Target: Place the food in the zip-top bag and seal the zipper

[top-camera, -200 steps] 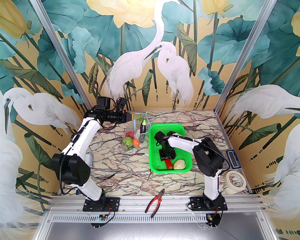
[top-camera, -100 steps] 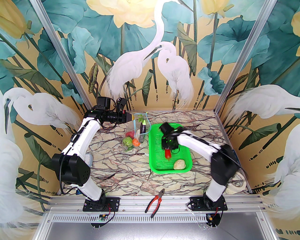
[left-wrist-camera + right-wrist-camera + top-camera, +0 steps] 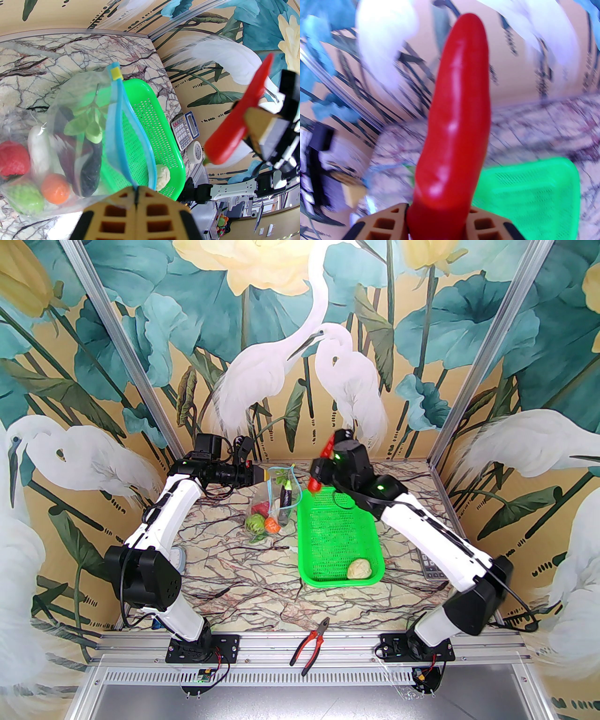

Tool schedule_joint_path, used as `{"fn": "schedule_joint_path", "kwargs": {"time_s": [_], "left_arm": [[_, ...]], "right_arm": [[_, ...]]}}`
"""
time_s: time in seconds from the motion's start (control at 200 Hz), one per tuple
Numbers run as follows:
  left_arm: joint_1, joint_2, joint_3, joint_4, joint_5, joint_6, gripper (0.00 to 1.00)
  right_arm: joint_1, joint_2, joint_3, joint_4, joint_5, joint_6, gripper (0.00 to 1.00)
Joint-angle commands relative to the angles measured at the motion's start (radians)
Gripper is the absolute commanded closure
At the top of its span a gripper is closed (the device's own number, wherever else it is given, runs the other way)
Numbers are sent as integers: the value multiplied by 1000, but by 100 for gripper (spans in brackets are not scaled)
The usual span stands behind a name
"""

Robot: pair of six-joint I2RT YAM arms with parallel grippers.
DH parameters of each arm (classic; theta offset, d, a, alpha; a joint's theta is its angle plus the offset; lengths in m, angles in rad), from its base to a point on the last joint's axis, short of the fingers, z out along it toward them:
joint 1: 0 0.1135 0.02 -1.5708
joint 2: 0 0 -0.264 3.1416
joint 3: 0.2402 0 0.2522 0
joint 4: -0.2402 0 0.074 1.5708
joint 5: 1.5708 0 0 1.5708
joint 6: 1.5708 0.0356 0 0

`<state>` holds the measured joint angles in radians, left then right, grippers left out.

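Most food (image 3: 55, 189) already inside the zip-top bag (image 3: 276, 503) on the table (image 3: 234, 568), its mouth pinched by closed left claw (image 3: 137, 191). Red chili (image 3: 457, 112) gripped in right claw (image 3: 438, 211), aloft beside bag. Remaining: cauliflower (image 3: 359, 568) in basket (image 3: 328, 526) (last piece), then sealing zipper (image 3: 121, 131).

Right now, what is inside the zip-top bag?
Through the zip-top bag: red tomato, white cucumber, orange tomato, green cabbage, dark eggplant. Anything beneath them is hidden.
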<state>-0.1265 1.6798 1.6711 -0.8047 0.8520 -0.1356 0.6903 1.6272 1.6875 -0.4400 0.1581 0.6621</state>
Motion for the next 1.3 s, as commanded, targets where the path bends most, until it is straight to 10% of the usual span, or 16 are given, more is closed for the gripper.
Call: {"fn": "schedule_joint_path", "kwargs": {"time_s": [0.0,1.296], "left_arm": [[1,12,21,9,22,-5,97],[1,14,54,61,39,-53,97]], "right_arm": [[30,75,50,82,36,6,75],[130,362,203,-61,-21,38,68]]}}
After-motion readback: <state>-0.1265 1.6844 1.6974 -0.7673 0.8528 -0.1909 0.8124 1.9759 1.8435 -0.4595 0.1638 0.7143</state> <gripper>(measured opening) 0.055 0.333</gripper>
